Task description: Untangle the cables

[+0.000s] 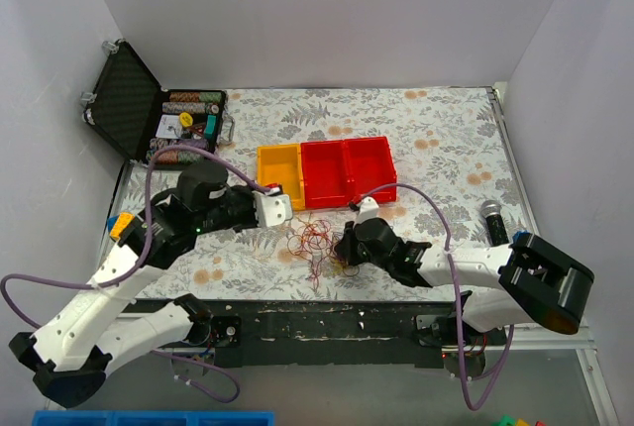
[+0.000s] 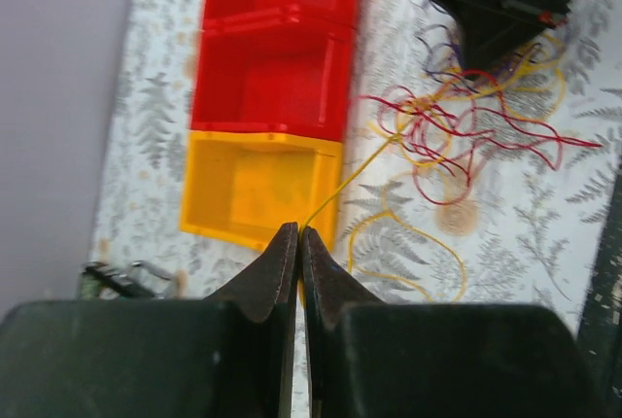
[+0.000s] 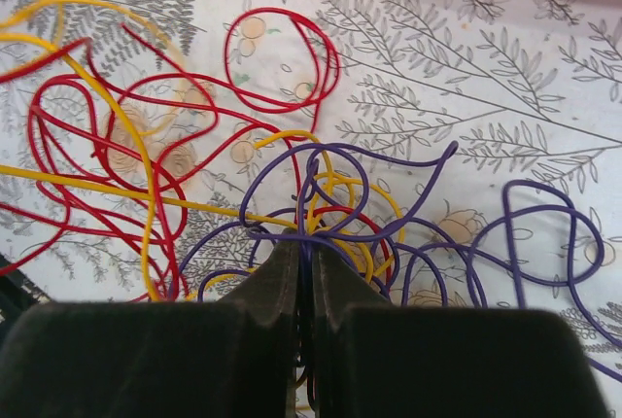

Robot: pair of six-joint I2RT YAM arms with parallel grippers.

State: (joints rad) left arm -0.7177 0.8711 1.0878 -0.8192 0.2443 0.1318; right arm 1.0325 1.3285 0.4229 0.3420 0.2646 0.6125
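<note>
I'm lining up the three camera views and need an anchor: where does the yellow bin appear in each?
Top external: yellow bin at table centre, left of the red bins.
Left wrist: yellow bin centre-left, below the red bins.
Right wrist: not in view.
Shared landmark: the cables, tangled on the table in all three views.

Before me, a yellow bin (image 1: 277, 170) adjoins two red bins (image 1: 347, 168) in one row on the floral tablecloth (image 1: 436, 139). Far left: an open black case (image 1: 124, 97); to my right, a microphone (image 1: 494, 221).
</note>
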